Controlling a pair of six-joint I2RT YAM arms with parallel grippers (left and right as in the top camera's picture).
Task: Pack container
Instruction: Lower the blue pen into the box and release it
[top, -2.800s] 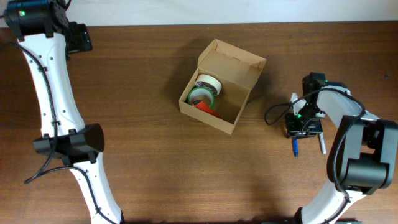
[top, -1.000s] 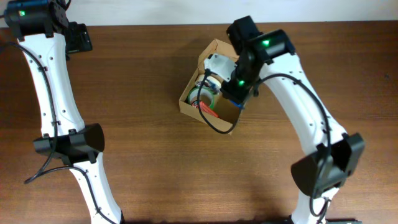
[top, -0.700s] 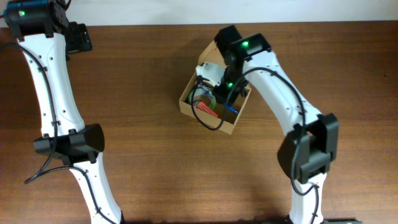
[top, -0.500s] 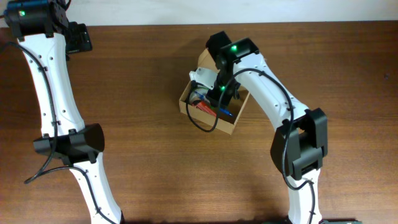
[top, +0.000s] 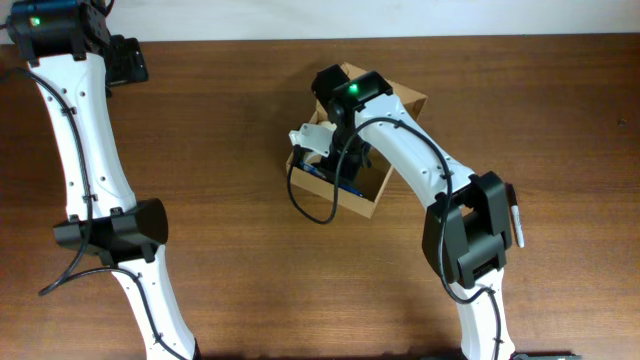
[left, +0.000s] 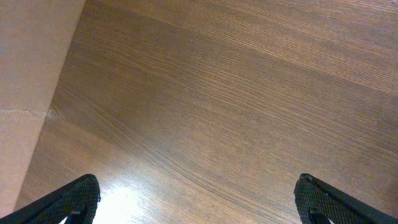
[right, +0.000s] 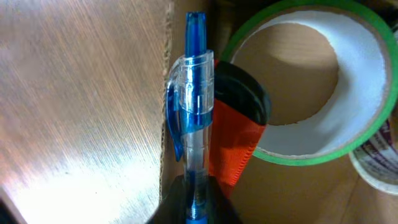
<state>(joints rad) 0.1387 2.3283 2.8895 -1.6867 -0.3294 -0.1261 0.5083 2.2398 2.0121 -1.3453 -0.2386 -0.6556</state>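
Note:
The container (top: 402, 103) is a tan cardboard box with its flap lid open, at the table's middle back. My right gripper (top: 345, 168) hangs over its left part and is shut on a blue pen (right: 194, 112). In the right wrist view the pen points along the box's wall edge (right: 166, 134). Inside lie a green-edged tape roll (right: 367, 106), an orange and black object (right: 233, 140) and another tape roll (right: 376, 171). My left gripper (left: 199, 202) is open and empty over bare wood at the far left back.
A white pen (top: 516, 226) lies on the table at the right, beside the right arm's elbow. The left arm (top: 85, 150) stands along the left side. A tan surface (left: 28, 74) fills the left of the left wrist view.
My right arm has swung from the table's right side to the box with the blue pen, then moved leftward across the box. The left arm has not moved.

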